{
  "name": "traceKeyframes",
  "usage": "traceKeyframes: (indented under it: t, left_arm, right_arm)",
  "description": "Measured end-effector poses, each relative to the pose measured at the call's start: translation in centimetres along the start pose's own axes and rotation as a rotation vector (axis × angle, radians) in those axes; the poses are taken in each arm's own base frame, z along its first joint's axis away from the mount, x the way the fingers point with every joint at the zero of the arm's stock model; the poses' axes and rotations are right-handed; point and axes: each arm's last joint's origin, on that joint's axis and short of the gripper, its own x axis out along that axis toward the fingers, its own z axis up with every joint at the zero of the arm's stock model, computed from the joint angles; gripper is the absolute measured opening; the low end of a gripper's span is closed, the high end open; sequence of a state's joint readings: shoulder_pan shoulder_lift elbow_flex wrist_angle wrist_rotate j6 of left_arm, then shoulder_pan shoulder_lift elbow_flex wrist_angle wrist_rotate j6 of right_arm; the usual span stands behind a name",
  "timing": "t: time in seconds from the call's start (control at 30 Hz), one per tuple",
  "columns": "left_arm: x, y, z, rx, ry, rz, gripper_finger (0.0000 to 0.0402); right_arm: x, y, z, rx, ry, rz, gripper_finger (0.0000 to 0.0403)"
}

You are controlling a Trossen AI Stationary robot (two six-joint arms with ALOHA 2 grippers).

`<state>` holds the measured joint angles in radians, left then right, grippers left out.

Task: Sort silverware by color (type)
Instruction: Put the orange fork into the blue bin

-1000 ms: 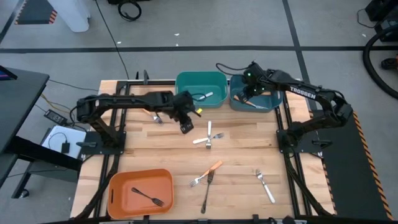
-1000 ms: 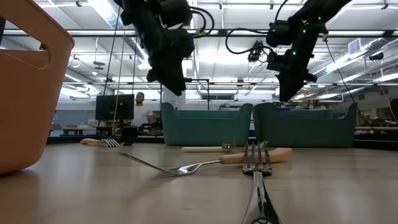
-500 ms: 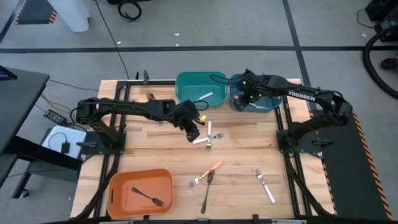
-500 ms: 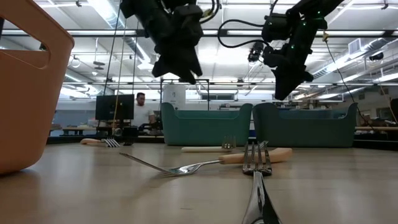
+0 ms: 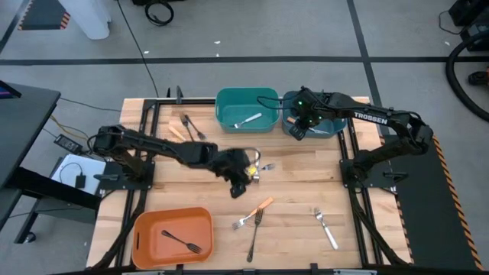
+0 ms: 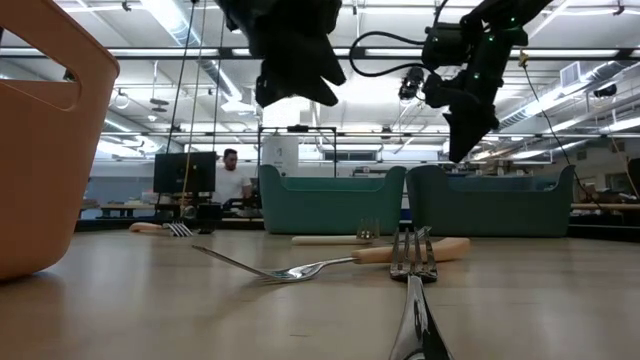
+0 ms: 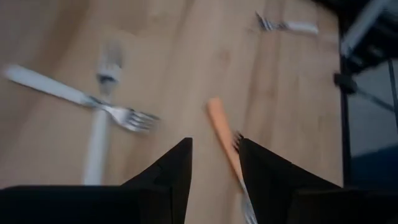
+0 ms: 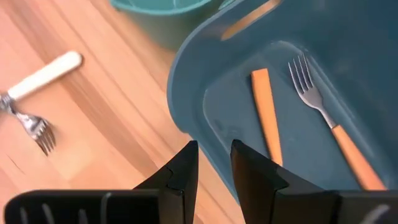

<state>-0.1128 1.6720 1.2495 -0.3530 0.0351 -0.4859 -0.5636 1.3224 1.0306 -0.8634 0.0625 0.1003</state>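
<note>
Wooden tabletop (image 5: pixel 298 179): left claw (image 5: pixel 243 182), narrowly parted and empty, hovers beside crossed white-handled forks (image 5: pixel 255 169). Right claw (image 5: pixel 298 128), narrow and empty, above blue bin (image 5: pixel 284 122). We should centre over one handle.

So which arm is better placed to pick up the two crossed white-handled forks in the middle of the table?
The left arm: its pincer hovers beside the crossed white-handled forks, while the right pincer is over the blue plastic bin.

Orange bin (image 5: pixel 145 229), two teal bins (image 5: pixel 229 99)
</note>
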Motion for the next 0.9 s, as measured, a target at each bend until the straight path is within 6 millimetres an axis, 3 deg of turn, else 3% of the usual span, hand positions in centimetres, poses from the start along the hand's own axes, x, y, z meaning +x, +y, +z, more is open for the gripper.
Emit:
traceKeyframes:
  t: [0.23, 0.57, 0.7, 0.9]
  left_arm:
    - [3.1, -4.0, -2.6, 0.006, 0.01, -0.071, 0.0141]
    - [6.8, -6.7, -6.2, -0.022, 0.072, -0.092, 0.0141]
    - [8.0, -7.2, -6.9, -0.008, 0.088, -0.074, 0.0141]
    - [8.5, -6.2, -7.5, -0.04, 0.101, 0.055, 0.0141]
  right_arm:
    - [0.0, -0.3, -0.2, -0.073, 0.023, -0.072, 0.0102]
    - [0.0, -0.5, -0.4, -0.084, 0.045, -0.088, 0.0102]
    - [0.0, -0.5, -0.5, -0.085, 0.05, -0.09, 0.0102]
    - [0.0, -0.5, -0.5, -0.085, 0.049, -0.099, 0.0102]
